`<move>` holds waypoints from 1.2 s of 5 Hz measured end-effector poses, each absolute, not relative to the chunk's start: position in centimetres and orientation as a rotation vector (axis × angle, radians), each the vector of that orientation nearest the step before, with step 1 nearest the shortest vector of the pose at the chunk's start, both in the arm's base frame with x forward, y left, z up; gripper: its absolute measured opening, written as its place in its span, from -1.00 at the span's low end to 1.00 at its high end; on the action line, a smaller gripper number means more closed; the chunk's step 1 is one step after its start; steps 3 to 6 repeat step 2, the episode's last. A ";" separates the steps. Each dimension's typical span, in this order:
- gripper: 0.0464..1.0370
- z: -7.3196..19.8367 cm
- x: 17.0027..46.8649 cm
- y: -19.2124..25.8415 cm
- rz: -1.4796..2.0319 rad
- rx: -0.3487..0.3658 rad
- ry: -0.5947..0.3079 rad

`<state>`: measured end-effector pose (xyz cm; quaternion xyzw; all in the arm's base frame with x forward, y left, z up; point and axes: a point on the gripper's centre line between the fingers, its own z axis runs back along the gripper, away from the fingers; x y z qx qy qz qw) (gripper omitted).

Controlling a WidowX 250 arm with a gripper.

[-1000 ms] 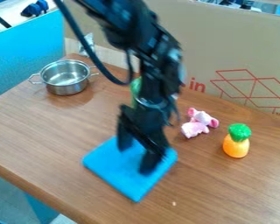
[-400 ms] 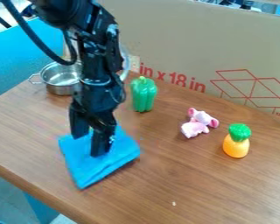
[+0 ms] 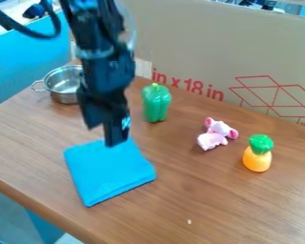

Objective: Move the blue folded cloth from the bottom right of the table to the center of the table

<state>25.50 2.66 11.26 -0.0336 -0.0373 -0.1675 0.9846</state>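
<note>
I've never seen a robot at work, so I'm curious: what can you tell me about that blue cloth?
The blue cloth is plain and bright, and looks like soft fabric. It lies flat, folded into a slightly skewed four-sided shape, with layers showing along its near edge. It rests on the wooden table. The open gripper hangs at its far edge; they do not touch.

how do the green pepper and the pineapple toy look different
The green pepper is one colour all over, while the pineapple toy is orange below with a green top. The pepper is taller and ribbed; the pineapple is shorter and rounder. Both stand upright on the table.
</note>
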 end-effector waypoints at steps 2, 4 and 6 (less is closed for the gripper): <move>0.93 14.4 23.3 0.6 -0.385 -0.055 -0.035; 0.93 14.4 23.3 0.6 -0.385 -0.055 -0.035; 0.93 14.4 23.3 0.6 -0.385 -0.055 -0.035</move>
